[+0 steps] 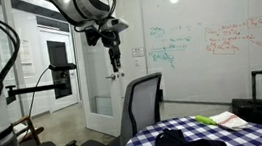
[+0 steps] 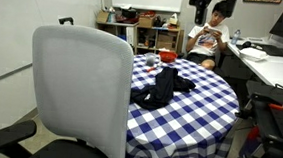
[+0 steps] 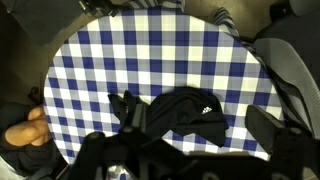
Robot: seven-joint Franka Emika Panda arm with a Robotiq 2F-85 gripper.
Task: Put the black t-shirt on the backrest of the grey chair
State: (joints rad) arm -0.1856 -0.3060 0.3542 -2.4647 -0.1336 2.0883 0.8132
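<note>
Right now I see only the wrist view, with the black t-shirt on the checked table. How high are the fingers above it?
Observer: Very high. In an exterior view the fingers hang above the top of the grey chair, far over the t-shirt.
Operator: Is anyone close by?
Observer: Yes, a person sits at the far side of the table, opposite the chair.
Operator: Any other black thing nearby?
Observer: A black suitcase stands beyond the table.
</note>
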